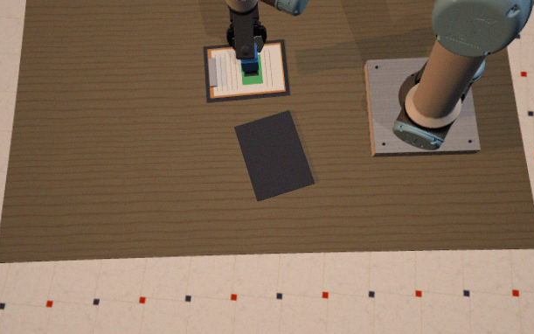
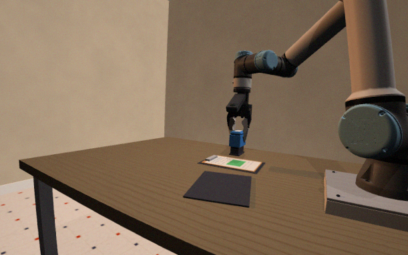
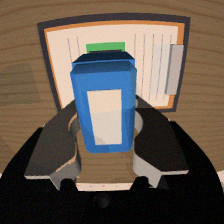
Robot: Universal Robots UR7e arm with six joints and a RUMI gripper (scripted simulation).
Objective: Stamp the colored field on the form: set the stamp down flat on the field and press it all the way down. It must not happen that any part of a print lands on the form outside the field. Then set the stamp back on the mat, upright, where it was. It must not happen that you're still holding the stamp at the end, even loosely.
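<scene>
My gripper [image 1: 250, 54] [image 2: 238, 131] [image 3: 107, 96] is shut on the blue stamp [image 1: 250, 66] [image 2: 236, 140] [image 3: 103, 105] and holds it upright in the air over the form. The form [image 1: 272, 61] [image 2: 251, 165] [image 3: 62, 55] is a white sheet on an orange-edged clipboard at the back of the table. Its green field [image 1: 252, 79] [image 2: 236, 163] [image 3: 104, 47] shows partly from under the stamp. The stamp hangs clear above the field, a little toward its far side. The dark mat [image 1: 273, 155] [image 2: 221, 188] lies in front of the form with nothing on it.
The arm's base [image 1: 425, 127] [image 2: 388, 180] stands on a grey plate [image 1: 381, 87] [image 2: 344, 200] at the right of the wooden table [image 1: 123, 153] [image 2: 127, 173]. A grey clip [image 1: 212, 72] [image 2: 212, 157] [image 3: 172, 67] sits on the form's left end.
</scene>
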